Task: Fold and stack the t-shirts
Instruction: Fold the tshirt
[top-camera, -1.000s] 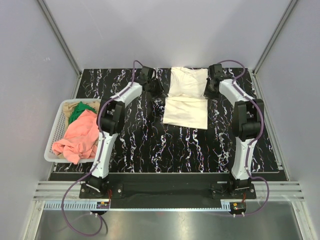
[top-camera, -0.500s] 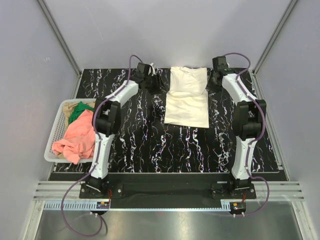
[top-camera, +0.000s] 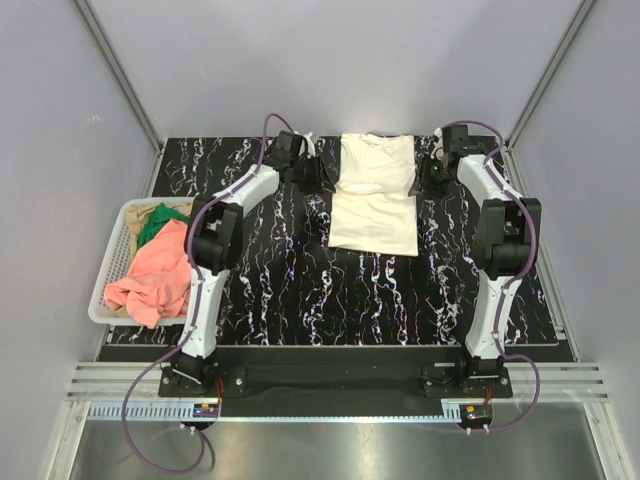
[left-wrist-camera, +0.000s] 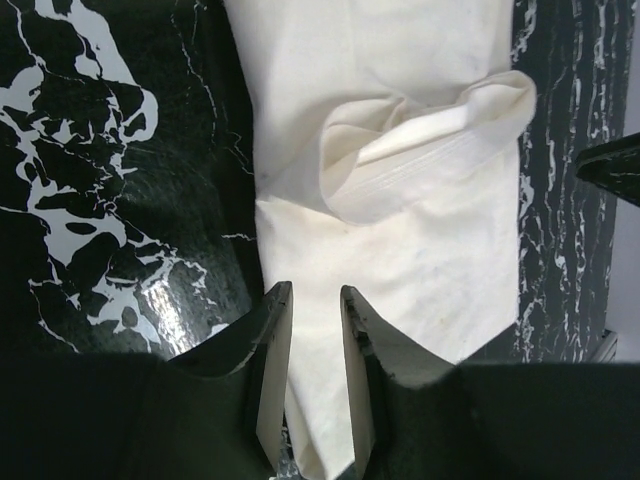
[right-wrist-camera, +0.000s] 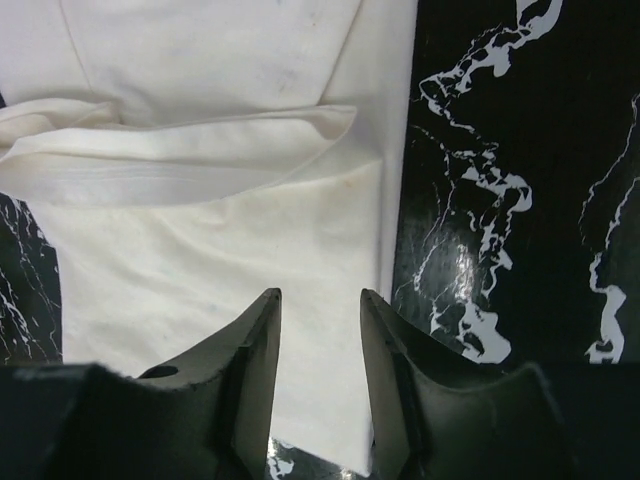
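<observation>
While the cream shirt lies folded at the far middle of the table, your left gripper sits at its left edge, jaws narrowly apart and empty. Your right gripper is at its right edge, jaws parted wider, also empty. Pink shirt and green shirt are in the basket.

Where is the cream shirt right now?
In the top view, the cream shirt lies folded at the far centre of the table, between the left gripper and the right gripper.

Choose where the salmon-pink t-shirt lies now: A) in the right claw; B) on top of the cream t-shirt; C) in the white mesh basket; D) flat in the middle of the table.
C: the salmon-pink t-shirt lies heaped in the white mesh basket.
</observation>
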